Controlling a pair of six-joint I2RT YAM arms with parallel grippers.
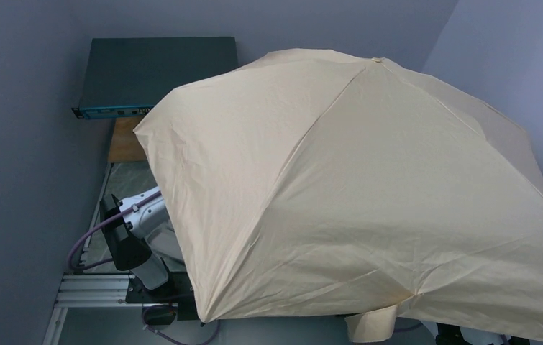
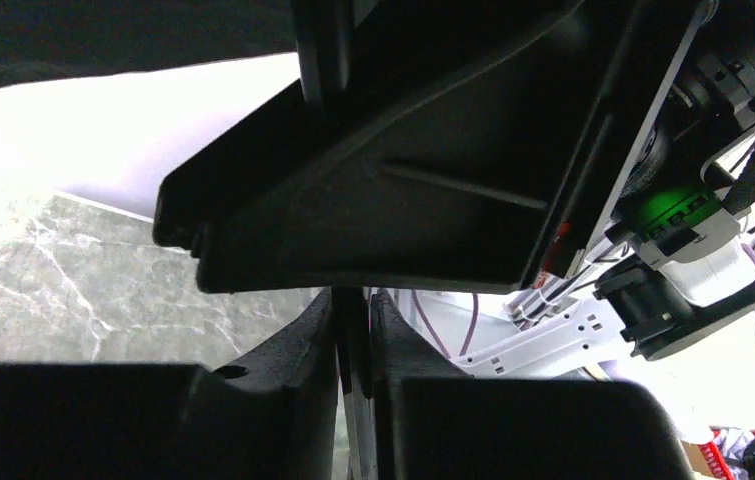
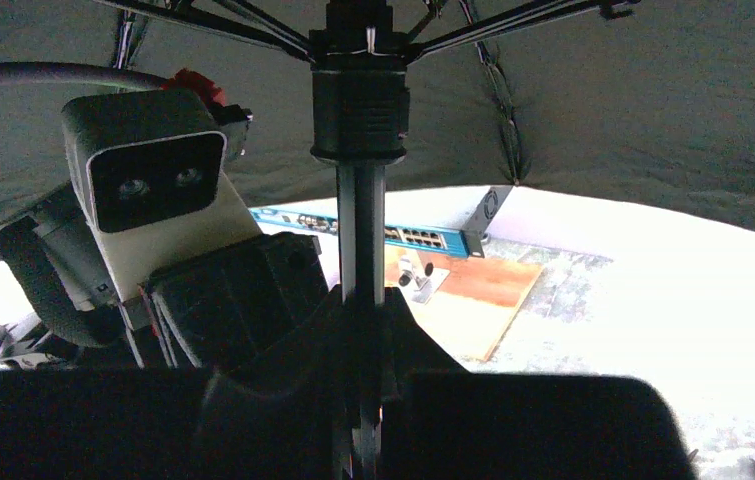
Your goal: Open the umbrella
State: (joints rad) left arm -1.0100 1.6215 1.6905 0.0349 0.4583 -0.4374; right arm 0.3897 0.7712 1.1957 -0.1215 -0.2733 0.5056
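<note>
**A:** What are the fingers of the right gripper (image 3: 361, 320) doing?

**B:** Pinching the black shaft (image 3: 358, 220) of the umbrella (image 1: 369, 194) from both sides, just below the runner, so it stands upright. I'd say this hold leaves the runner (image 3: 358, 110) room to sit high, where the ribs (image 3: 223, 25) fan out.

**A:** And the left gripper (image 2: 353, 320)?

**B:** Its fingers stand close together around a thin dark strip, probably the same shaft. I cannot tell whether they press on it or merely flank it. The gripper sits just below the right one, likely to steady the shaft.

**A:** Where is the umbrella itself?

**B:** Over the middle and right of the table (image 2: 73, 270). Its tan canopy (image 3: 653, 110) is spread wide and hides both grippers from above. The left arm (image 1: 139, 230) shows at the near left, and a bit of the right one at the near right.

**A:** So how is the job going?

**B:** Judging by the stretched panels, it looks open. The risk is in letting go, since a top-heavy canopy could tip over. The network switch (image 1: 153, 72) sits at the far left.
</note>
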